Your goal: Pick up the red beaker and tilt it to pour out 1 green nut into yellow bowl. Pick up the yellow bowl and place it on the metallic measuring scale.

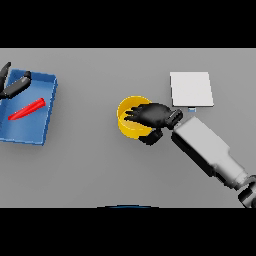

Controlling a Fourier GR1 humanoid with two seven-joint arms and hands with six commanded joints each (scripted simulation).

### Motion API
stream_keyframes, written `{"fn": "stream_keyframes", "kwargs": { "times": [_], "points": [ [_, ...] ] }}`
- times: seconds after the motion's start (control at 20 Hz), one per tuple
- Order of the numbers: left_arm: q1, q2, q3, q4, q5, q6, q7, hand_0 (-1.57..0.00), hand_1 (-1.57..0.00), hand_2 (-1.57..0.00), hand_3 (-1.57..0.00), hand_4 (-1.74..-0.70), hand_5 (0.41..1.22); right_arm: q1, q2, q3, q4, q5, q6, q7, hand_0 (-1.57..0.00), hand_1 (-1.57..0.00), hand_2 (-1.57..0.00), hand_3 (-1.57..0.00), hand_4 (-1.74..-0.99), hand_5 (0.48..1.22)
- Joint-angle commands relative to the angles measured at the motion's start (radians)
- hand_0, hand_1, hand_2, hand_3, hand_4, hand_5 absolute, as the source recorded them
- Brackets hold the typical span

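The right hand (152,115) lies over the round yellow bowl (129,125), fingers spread over its opening. The scale (191,89) sits just beyond the bowl, unmarked. Well left of the bowl, the left hand (14,85) is relaxed open.

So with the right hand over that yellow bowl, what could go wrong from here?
The right hand covers the round yellow bowl from above, its fingers spread over the opening; whether it has a firm hold cannot be seen, so the bowl might slip or tip when lifted. The flat metallic measuring scale sits just beyond the hand, so a low carry could knock its near edge. Any nut inside is hidden, so a tilt might spill it.
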Motion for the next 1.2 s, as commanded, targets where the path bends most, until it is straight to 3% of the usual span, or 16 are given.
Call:
{"fn": "stream_keyframes", "kwargs": {
  "times": [0.0,0.05,0.1,0.15,0.2,0.3,0.4,0.65,0.7,0.95,1.0,1.15],
  "points": [
    [-0.007,0.006,0.003,0.008,-0.001,-0.003,-0.001,0.0,0.0,0.0,0.0,-0.79,0.712,0.003,-0.004,0.004,-0.009,-0.001,0.003,-0.013,-0.05,-0.06,-0.09,-0.13,-1.261,0.809],
    [-0.009,0.005,0.003,0.009,-0.001,-0.003,-0.001,0.0,0.0,0.0,0.0,-0.79,0.711,0.013,-0.002,0.006,-0.015,-0.002,-0.001,-0.02,-0.19,-0.18,-0.19,-0.21,-1.309,0.891],
    [-0.014,0.002,0.001,0.024,-0.003,-0.006,-0.006,0.0,0.0,0.0,0.0,-0.79,0.71,0.012,0.0,0.005,-0.008,0.0,-0.016,-0.033,-0.45,-0.41,-0.35,-0.32,-1.363,0.957],
    [-0.011,0.003,0.001,0.028,-0.004,-0.009,-0.014,0.0,0.0,0.0,0.0,-0.79,0.71,0.009,0.006,0.005,-0.003,-0.001,-0.017,-0.027,-0.68,-0.64,-0.59,-0.57,-1.435,1.01],
    [-0.008,0.003,0.004,0.02,-0.001,-0.004,-0.017,0.0,0.0,0.0,0.0,-0.79,0.71,0.011,0.002,0.005,-0.014,-0.009,-0.01,-0.038,-0.86,-0.83,-0.79,-0.68,-1.492,1.052],
    [-0.009,0.005,0.006,0.031,-0.002,-0.005,-0.02,0.0,0.0,0.0,0.0,-0.79,0.707,0.005,-0.007,0.009,-0.021,-0.012,0.012,-0.056,-1.11,-1.09,-1.07,-0.88,-1.578,1.113],
    [-0.015,-0.004,-0.001,0.034,-0.008,-0.001,-0.019,0.0,0.0,0.0,0.0,-0.78,0.712,0.005,-0.008,0.008,-0.024,-0.02,0.019,-0.055,-1.28,-1.27,-1.19,-1.03,-1.637,1.152],
    [-0.014,-0.003,-0.003,0.023,-0.009,0.0,-0.016,0.0,0.0,0.0,0.0,-0.79,0.707,0.012,-0.02,0.003,-0.055,-0.034,0.057,-0.017,-1.48,-1.47,-1.35,-1.19,-1.707,1.198],
    [-0.021,-0.003,-0.003,0.034,-0.01,-0.001,-0.01,0.0,0.0,0.0,0.0,-0.79,0.704,0.001,-0.026,-0.003,-0.056,-0.039,0.057,-0.035,-1.49,-1.49,-1.36,-1.2,-1.714,1.203],
    [-0.016,0.004,-0.01,0.011,-0.012,-0.008,-0.016,0.0,0.0,0.0,0.0,-0.77,0.707,-0.002,-0.064,-0.045,-0.154,-0.077,0.126,0.023,-1.55,-1.54,-1.46,-1.16,-1.732,1.215],
    [-0.012,0.009,-0.007,0.008,-0.011,-0.008,-0.011,0.0,0.0,0.0,0.0,-0.77,0.705,-0.01,-0.084,-0.057,-0.163,-0.084,0.134,0.008,-1.55,-1.55,-1.48,-1.16,-1.734,1.216],
    [-0.017,0.004,0.003,0.024,0.003,-0.015,-0.014,0.0,0.0,0.0,0.0,-0.78,0.702,-0.003,-0.115,-0.075,-0.224,-0.084,0.155,0.07,-1.56,-1.56,-1.43,-1.22,-1.737,1.219]
  ]
}}
